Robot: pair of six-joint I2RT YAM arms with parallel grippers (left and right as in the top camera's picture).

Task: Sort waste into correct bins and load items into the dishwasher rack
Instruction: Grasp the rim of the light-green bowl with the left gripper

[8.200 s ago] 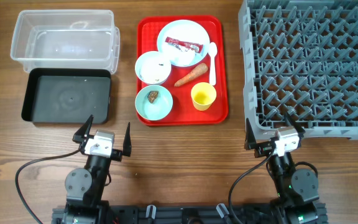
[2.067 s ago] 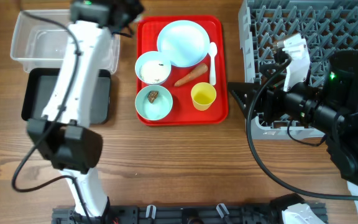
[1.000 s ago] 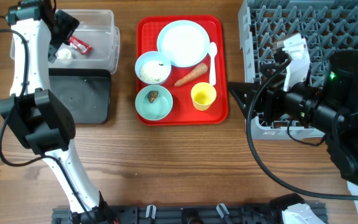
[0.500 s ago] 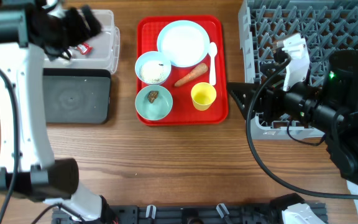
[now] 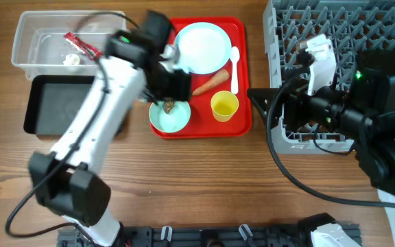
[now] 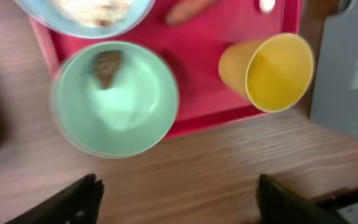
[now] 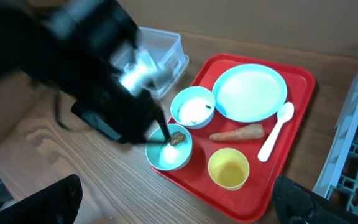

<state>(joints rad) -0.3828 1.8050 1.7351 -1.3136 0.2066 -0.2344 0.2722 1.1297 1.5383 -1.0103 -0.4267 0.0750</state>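
Note:
My left gripper [image 5: 172,92] is open and empty, just above the pale-green bowl [image 6: 114,99] that holds the brown food lump [image 6: 107,65]. The red snack wrapper [image 5: 74,42] and the white crumpled scrap [image 5: 70,60] lie in the clear tub [image 5: 33,31]. The pale-blue plate [image 5: 202,46], carrot [image 5: 211,81], white spoon [image 5: 235,65] and yellow cup [image 5: 223,105] sit on the red serving tray [image 5: 242,123]. The blue-and-white bowl with rice [image 7: 192,107] is hidden overhead by my left arm. My right gripper [image 5: 262,103] is open and empty by the grey rack [image 5: 341,41].
The shallow black tray [image 5: 46,110] lies in front of the clear tub, partly under my left arm. The rack fills the right side. Bare wooden table [image 5: 204,185] runs along the front. My right arm's cables hang over the rack's front edge.
My left arm has swung right from the clear tub to above the pale-green bowl. The wrapper and scrap are now in the tub. The right arm has risen and turned.

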